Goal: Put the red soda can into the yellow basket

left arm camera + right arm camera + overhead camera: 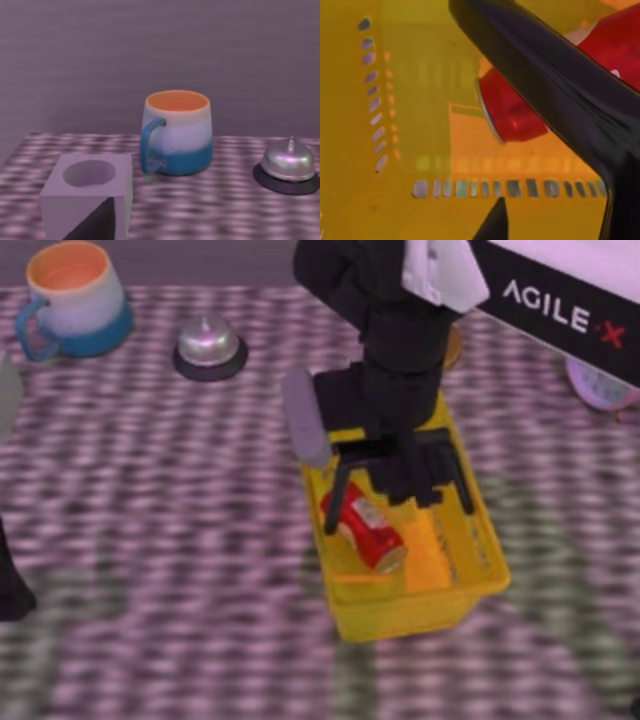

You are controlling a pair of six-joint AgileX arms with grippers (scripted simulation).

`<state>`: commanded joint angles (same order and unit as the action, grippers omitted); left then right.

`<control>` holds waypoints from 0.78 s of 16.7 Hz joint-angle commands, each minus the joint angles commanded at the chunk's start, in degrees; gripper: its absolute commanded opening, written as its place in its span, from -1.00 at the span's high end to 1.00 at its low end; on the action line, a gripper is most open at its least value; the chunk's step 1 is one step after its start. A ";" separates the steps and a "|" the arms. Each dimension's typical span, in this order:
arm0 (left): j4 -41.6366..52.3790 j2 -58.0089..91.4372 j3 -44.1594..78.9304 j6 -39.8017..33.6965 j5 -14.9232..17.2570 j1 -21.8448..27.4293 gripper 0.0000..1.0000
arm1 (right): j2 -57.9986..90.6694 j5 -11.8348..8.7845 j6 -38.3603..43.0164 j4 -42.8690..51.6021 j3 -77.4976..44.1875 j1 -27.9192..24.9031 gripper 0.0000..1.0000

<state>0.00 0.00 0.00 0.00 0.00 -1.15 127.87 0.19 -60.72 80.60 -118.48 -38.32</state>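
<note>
The red soda can [366, 530] lies on its side inside the yellow basket [420, 618], right of the table's middle, silver end toward the front. My right gripper [415, 485] hangs over the basket's back half, just behind the can, open and holding nothing. In the right wrist view the can [515, 112] rests on the basket floor by the slotted wall [420, 212], partly behind one black gripper finger; the other fingertip [495, 222] shows, clear of the can. My left arm [10, 590] is parked at the left edge, its gripper out of view.
A blue and white mug [75, 295] and a silver bell [210, 343] stand at the back left. A grey block with a round hole [87, 192] sits near the mug. The grey bar [305, 418] by the basket's back left corner is the camera on my right wrist. A pink clock [600, 385] sits far right.
</note>
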 joint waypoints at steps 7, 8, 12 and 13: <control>0.00 0.00 0.00 0.00 0.00 0.00 -1.00 | 0.00 0.00 0.00 0.00 0.00 0.00 1.00; 0.00 0.00 0.00 0.00 0.00 0.00 -1.00 | 0.00 0.00 0.00 0.00 0.00 0.00 1.00; 0.00 0.00 0.00 0.00 0.00 0.00 -1.00 | 0.00 0.00 0.00 0.00 0.00 0.00 1.00; 0.00 0.00 0.00 0.00 0.00 0.00 -1.00 | 0.00 0.00 0.00 0.00 0.00 0.00 1.00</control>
<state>0.00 0.00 0.00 0.00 0.00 -1.15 127.87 0.19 -60.72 80.60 -118.48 -38.32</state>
